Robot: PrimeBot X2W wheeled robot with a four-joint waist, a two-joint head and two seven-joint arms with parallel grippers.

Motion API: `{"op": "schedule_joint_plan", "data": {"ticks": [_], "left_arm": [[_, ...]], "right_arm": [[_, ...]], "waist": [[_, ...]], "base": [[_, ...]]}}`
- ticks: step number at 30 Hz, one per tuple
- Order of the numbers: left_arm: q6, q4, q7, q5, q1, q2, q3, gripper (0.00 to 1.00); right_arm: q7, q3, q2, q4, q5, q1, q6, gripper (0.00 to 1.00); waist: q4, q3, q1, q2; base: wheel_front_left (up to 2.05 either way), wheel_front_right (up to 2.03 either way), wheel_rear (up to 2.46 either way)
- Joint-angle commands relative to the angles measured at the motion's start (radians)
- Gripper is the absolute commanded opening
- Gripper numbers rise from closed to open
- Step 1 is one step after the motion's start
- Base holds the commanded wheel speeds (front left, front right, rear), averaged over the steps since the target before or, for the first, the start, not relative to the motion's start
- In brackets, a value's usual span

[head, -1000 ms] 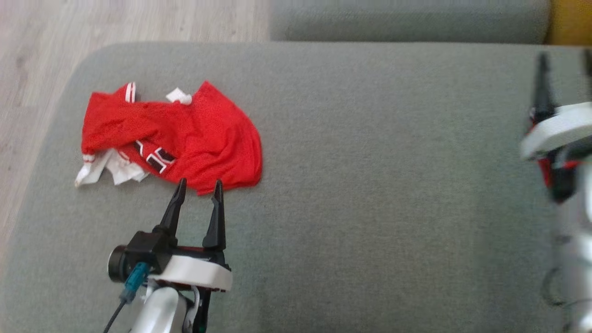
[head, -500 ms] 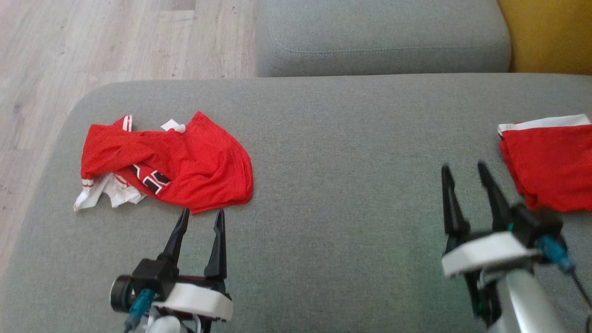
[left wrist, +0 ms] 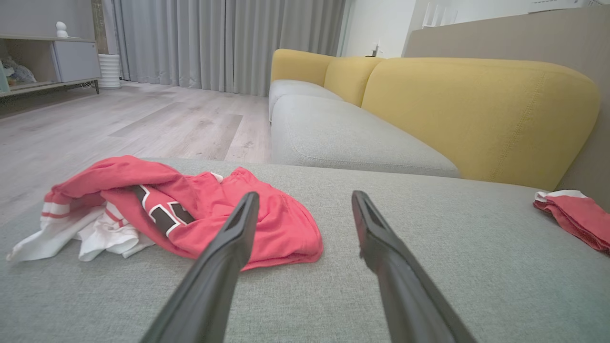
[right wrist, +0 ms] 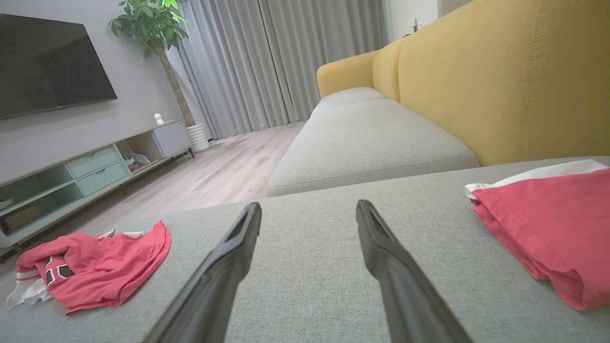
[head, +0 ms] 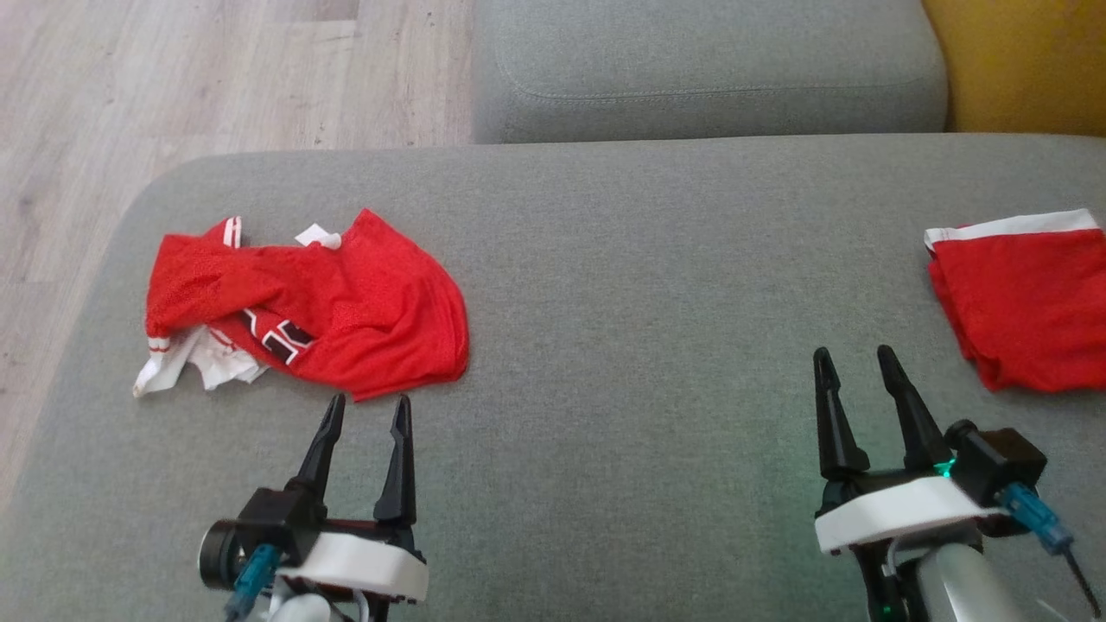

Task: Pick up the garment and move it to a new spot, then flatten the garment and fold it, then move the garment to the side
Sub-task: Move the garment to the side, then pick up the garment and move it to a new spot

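I see a crumpled red jersey [head: 346,302] w/ white trim and black lettering, lying on the left part of the grey sofa seat [head: 648,259]. My left pincer [head: 367,402] hovers over the seat's near-left area, tips just short of the jersey's hem, jaws spread wide, holding nothing. Right pincer [head: 854,352] is over the seat's near-right area, also spread, empty. A folded red garment [head: 1028,302] lies at the seat's right edge.
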State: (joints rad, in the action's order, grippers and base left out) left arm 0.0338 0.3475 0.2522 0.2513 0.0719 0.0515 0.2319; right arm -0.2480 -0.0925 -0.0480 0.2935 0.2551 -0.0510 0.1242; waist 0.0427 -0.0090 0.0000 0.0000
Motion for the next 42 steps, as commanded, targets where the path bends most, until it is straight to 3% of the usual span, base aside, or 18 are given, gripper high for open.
{"op": "schedule_joint_plan", "data": {"ticks": [1, 8, 28, 36, 42], "left_arm": [[-0.003, -0.035, 0.010, -0.003, 0.035, 0.002, -0.034, 1.00], [-0.004, -0.033, 0.010, -0.008, 0.044, 0.001, -0.037, 1.00], [-0.004, -0.031, 0.010, -0.026, -0.005, 0.017, -0.039, 1.00], [-0.008, -0.040, 0.010, -0.020, -0.023, 0.023, -0.035, 1.00], [0.002, -0.052, -0.012, -0.031, 0.019, 0.051, -0.023, 1.00]], "right_arm": [[-0.012, -0.030, -0.002, -0.039, 0.002, -0.029, 0.007, 1.00], [-0.013, -0.079, -0.002, -0.050, 0.005, -0.015, 0.007, 1.00], [-0.014, -0.202, -0.002, -0.053, 0.070, 0.028, 0.007, 1.00], [-0.014, -0.216, -0.002, -0.056, 0.088, 0.034, 0.007, 1.00], [-0.014, -0.212, -0.002, -0.046, 0.081, 0.017, 0.007, 1.00]], "waist": [[0.005, 0.000, 0.0000, 0.0000], [0.066, -0.007, 0.0000, 0.0000], [0.358, -0.066, 0.0000, 0.0000], [0.388, -0.071, 0.0000, 0.0000], [0.345, -0.035, 0.0000, 0.0000]], "base": [[0.00, 0.00, 0.00], [0.00, 0.00, 0.00], [0.00, 0.00, 0.00], [0.00, 0.00, 0.00], [0.00, 0.00, 0.00]]}}
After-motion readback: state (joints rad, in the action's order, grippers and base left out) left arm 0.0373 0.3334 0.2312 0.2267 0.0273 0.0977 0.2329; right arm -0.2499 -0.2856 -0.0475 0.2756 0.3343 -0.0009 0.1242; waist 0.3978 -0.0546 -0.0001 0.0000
